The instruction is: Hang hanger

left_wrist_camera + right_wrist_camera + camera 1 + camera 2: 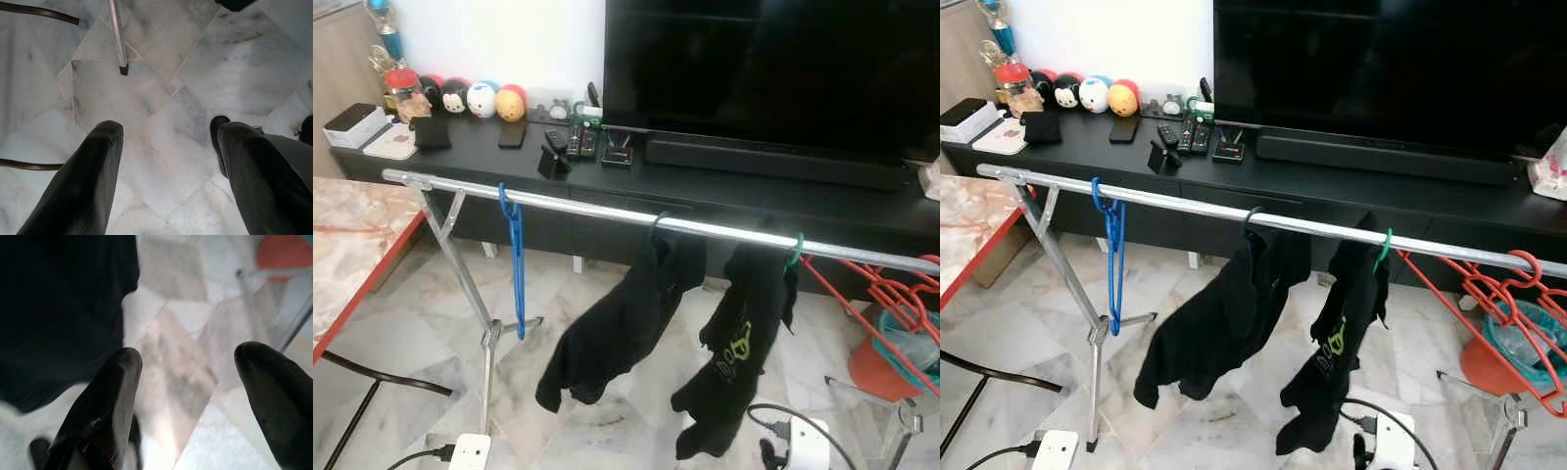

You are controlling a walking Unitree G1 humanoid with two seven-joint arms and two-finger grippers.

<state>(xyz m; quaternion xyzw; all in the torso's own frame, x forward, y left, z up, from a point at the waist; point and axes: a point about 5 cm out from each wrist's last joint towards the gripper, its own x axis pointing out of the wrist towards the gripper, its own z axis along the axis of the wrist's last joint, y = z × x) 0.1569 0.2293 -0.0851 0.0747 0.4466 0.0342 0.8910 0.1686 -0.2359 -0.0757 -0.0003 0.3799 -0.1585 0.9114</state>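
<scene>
1. Left gripper point(166, 147) and right gripper point(188, 377): both spread, empty, pointing at the marble floor point(161, 88).
2. Blue hanger point(516, 264) already hooked near the rail's point(597, 210) left end.
3. Risk: reaching up could snag a black garment point(617, 328) or nudge the rail.

Blue hanger point(516, 262): empty, hooked over rail point(607, 210) at left of centre, hanging straight down, seen nearly edge-on. Red hangers point(891, 304): several bunched at the rail's right end, lower right of frame, hooked on, empty, overlapping and tilted.
</scene>
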